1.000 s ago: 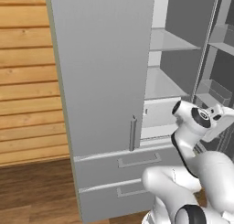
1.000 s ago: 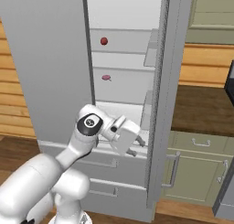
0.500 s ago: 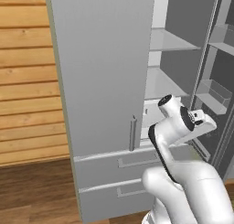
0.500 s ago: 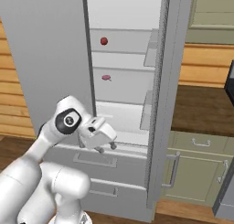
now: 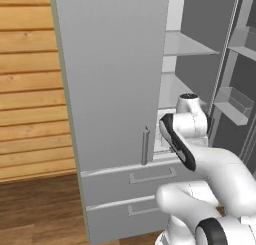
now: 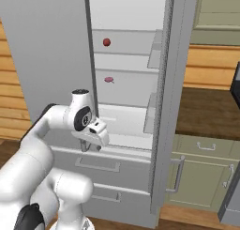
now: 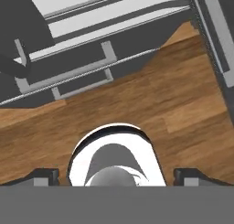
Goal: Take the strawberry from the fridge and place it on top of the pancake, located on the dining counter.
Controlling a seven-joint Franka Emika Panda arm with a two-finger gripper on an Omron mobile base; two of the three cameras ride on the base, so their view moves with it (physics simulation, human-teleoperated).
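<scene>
Wooden plank walls and a brown wood floor [image 5: 35, 209] frame the fridge [image 5: 110, 79], a tall light-grey unit whose left door is closed, with a slim vertical bar handle [image 5: 145, 146], and whose right door [image 6: 166, 97] is swung open, baring pale shelves inside. Two wide drawers [image 6: 101, 165] sit below the compartment. In the right base view a small round red strawberry [image 6: 107, 42] rests on an upper shelf toward its left side, and a smaller pinkish item [image 6: 109, 79], too small to identify, lies on the shelf beneath it. Door bins line the inner face of the open door [image 5: 235, 104]. The white arm is folded in front of the fridge, its gripper [image 6: 90, 147] low at about the level of the lowest shelf's front edge and just above the top drawer, pointing downward, well below the strawberry. In the hand view the fingertips [image 7: 45, 176] stand wide apart at the two lower corners with nothing between them, and the camera looks down on the floor and the drawer handles [image 7: 68, 74]. To the right of the fridge a dark-brown countertop [image 6: 206, 114] tops green-grey cabinets [image 6: 201, 172]
</scene>
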